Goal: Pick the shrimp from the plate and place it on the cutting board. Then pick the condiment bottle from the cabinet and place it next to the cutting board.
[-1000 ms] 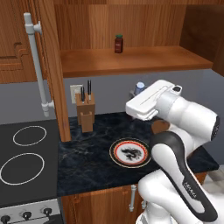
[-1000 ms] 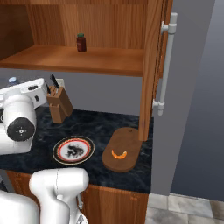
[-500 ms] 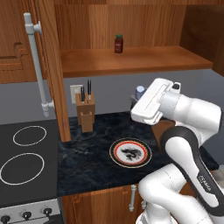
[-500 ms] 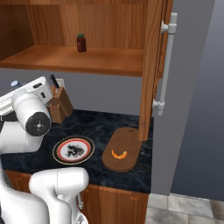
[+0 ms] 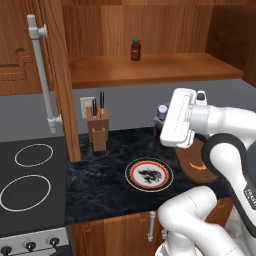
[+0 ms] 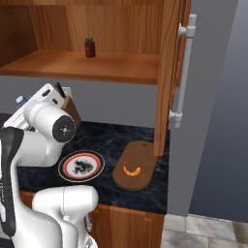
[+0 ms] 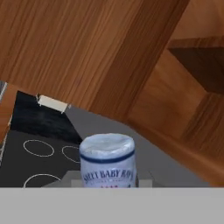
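Between the claw's fingertips, in the hand view, stands the condiment bottle (image 7: 108, 160), its pale cap and label close to the camera; the claw appears clamped on it, though the tips themselves are hidden. Outward, the arm carries the bottle above the surface (image 5: 105, 175). The shrimp (image 6: 131, 170) lies on the cutting board (image 6: 135, 157), and the plate (image 6: 81, 165) beside it is bare. Judged status: first step complete; bottle out of the cabinet (image 6: 111, 68), placement beside the board remains.

Arm (image 5: 210, 120) farther right, bottle (image 7: 108, 159) lower in view.
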Tool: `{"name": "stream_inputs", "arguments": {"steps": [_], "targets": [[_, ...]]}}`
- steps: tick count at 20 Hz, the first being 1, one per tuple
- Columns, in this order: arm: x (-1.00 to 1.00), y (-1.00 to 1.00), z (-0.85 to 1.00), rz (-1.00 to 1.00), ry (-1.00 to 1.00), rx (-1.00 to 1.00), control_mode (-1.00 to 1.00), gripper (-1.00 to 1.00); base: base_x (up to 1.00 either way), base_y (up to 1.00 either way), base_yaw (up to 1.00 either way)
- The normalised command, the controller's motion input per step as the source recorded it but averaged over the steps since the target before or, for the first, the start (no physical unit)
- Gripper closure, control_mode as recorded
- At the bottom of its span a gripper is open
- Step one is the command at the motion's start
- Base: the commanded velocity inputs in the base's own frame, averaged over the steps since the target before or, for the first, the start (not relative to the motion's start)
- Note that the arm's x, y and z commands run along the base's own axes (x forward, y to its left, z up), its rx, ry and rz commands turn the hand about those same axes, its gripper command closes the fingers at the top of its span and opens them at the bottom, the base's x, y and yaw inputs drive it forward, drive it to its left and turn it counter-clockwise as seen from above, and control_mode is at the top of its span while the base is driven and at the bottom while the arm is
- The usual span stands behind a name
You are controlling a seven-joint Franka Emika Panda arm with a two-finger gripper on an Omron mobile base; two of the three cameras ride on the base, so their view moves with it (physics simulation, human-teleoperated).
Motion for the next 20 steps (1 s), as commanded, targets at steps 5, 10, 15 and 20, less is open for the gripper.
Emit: {"name": "stream_inputs", "arguments": {"steps": [5, 10, 15, 20], "targets": [[-0.26, 0.22, -0.66, 0.01, -0.19, 0.00, -1.00, 1.00, 0.00, 0.00, 0.00], [0.00, 0.01, -0.02, 0.00, 0.00, 0.00, -1.00, 1.00, 0.00, 0.00, 0.00], [0.00, 0.10, -0.47, 0.00, 0.02, 0.01, -1.00, 1.00, 0.00, 0.00, 0.00], [0.00, 0.19, -0.67, 0.00, 0.02, 0.00, -1.00, 1.00, 0.00, 0.00, 0.00]]}}
